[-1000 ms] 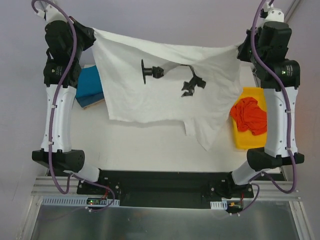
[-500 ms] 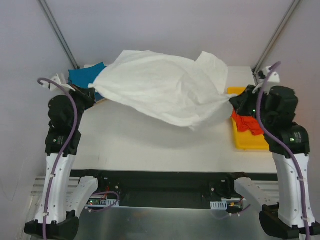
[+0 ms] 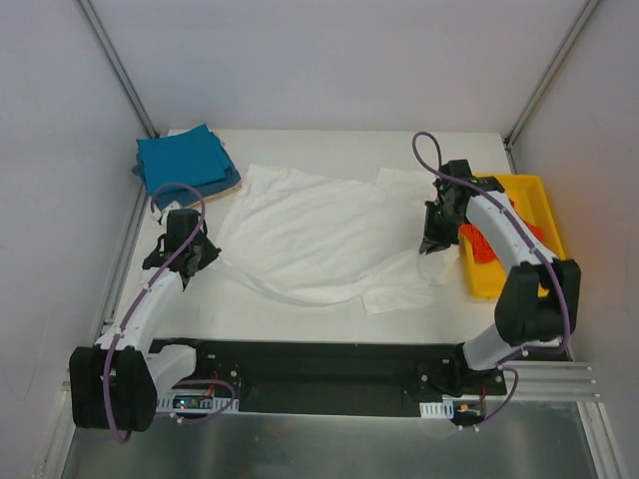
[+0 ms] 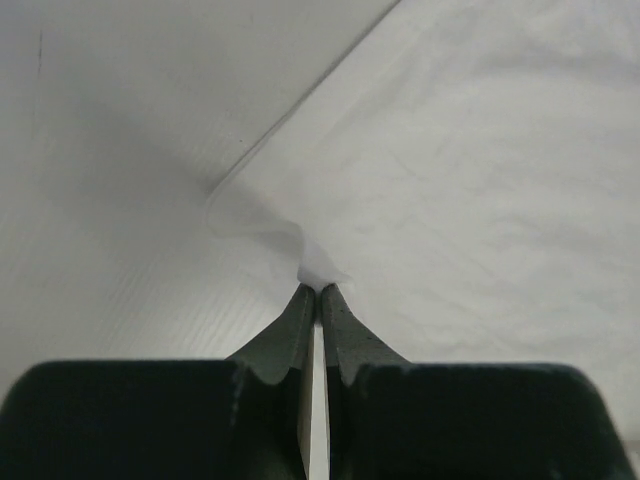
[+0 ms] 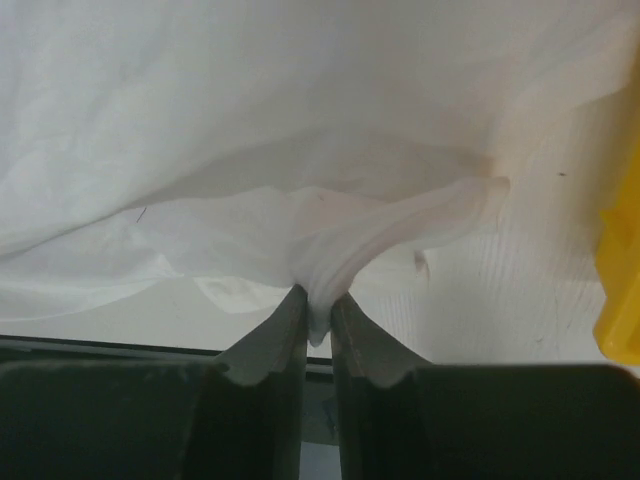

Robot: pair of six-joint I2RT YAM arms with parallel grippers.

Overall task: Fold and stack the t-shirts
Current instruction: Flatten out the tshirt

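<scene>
White t-shirt [image 3: 310, 235]: spread on the table [image 3: 300, 319], lying between the two pairs of fingers; no print shows.
Left gripper [image 4: 318, 292]: closed tight, nipping a small peak of the shirt's edge; the cloth fans out ahead and to the right of its fingers.
Right gripper [image 5: 318, 300]: jaws nearly together on a gathered fold; the cloth spreads ahead and leftward, with the yellow tray [image 5: 625, 300] just to the right.
Long axis: seems to run from one pinch to the other, sleeves toward the right fingers.
Nearer arm: neither, as each holds its own end.
Teal-blue shirts [image 3: 183, 162]: folded, well beyond the left fingers.
</scene>
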